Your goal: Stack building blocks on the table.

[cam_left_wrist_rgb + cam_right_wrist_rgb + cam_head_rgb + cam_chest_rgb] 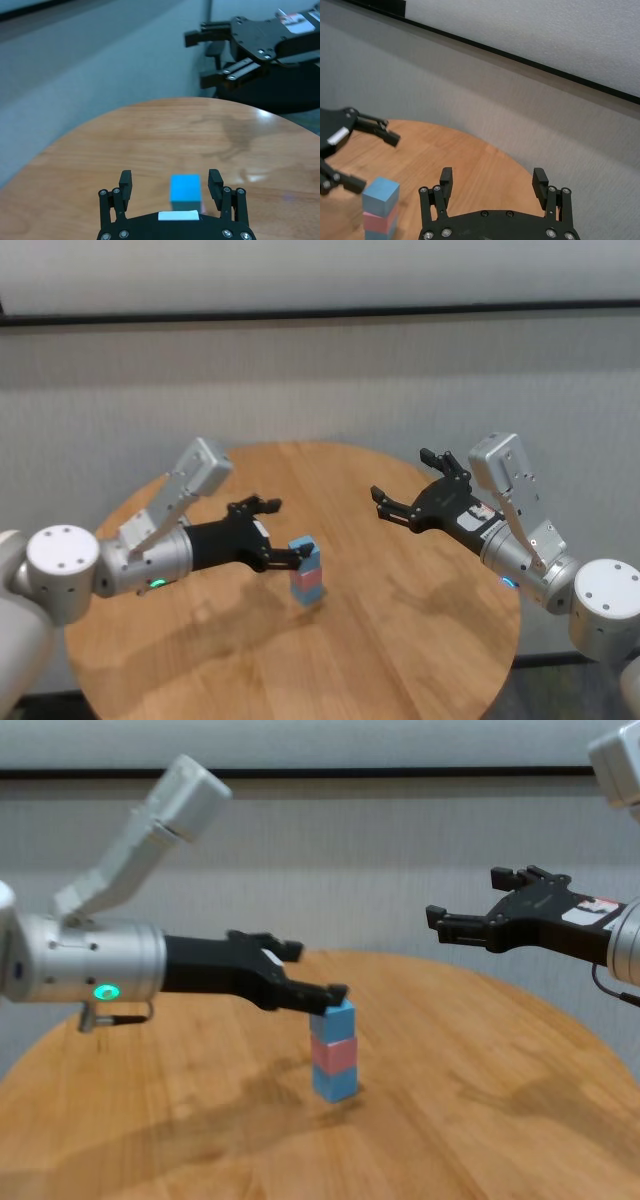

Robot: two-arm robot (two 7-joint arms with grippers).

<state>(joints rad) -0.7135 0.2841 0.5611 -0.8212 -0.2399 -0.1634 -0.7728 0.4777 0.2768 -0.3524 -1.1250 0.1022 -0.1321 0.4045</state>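
A round wooden surface (400, 640) with honey-brown planks and visible grain carries a small tower of three matte cubes near its middle. The stack reads, from the bottom up, light blue cube (335, 1083), pale pink cube (333, 1051), and a second light blue cube on top (337, 1018) — their faces are flat and plain, their edges crisp, and they sit closely aligned.

The left tool (280, 535), black with stubby ridged fingers (125, 183), reaches in from the left edge of the surface at the height of the top cube. Its jaws stand wide open close to that cube, which is not between the fingers — it has hold of nothing. Its silver cylindrical forearm shows a small green light.

The right tool (405, 500) hangs in the air over the far right part of the surface, well apart from the stack. Its black fingers are spread fully apart and it is empty.

Behind the surface stands a pale grey textured wall (320, 380) crossed by a dark horizontal strip.
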